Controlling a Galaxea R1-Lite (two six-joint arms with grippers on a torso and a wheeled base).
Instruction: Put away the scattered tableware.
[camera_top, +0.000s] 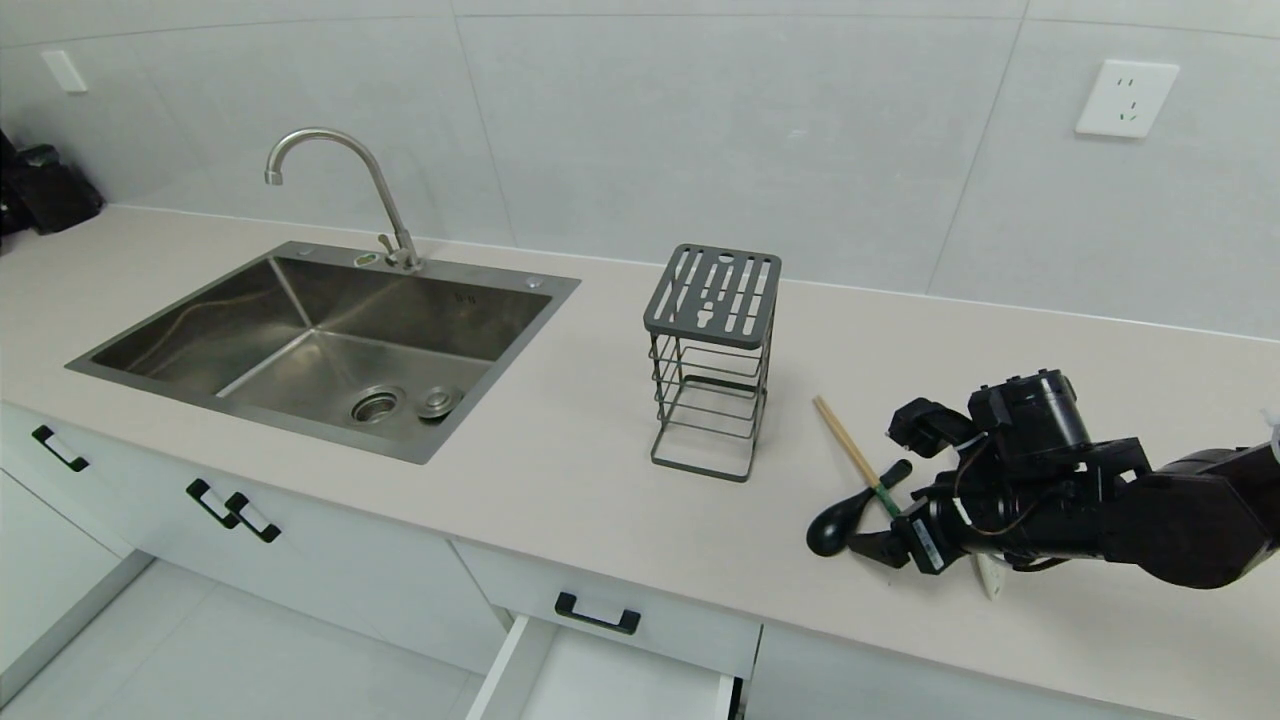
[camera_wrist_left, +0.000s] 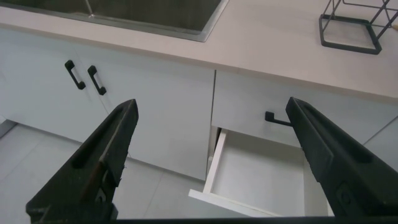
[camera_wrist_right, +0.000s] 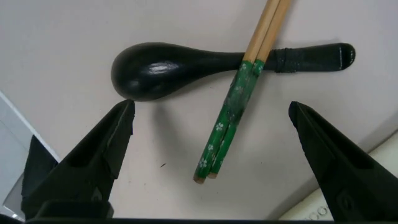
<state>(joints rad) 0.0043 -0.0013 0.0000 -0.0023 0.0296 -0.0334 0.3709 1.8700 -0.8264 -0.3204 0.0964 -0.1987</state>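
A black spoon (camera_top: 840, 525) lies on the counter's right part, and a pair of wooden chopsticks (camera_top: 850, 450) with green ends rests across its handle. My right gripper (camera_top: 895, 490) hovers just above them, open, with one finger on each side. From the right wrist view the spoon (camera_wrist_right: 186, 65) and chopsticks (camera_wrist_right: 236, 106) lie between the spread fingers (camera_wrist_right: 93, 162), untouched. A dark wire rack (camera_top: 712, 360) with a slotted top stands left of them. My left gripper (camera_wrist_left: 211, 168) hangs open in front of the cabinets, holding nothing.
A drawer (camera_top: 610, 680) stands pulled out below the counter edge; in the left wrist view it (camera_wrist_left: 261, 168) lies under the gripper. A steel sink (camera_top: 492, 372) with a faucet (camera_top: 340, 160) takes up the left. A white item (camera_top: 988, 575) pokes out beneath the right arm.
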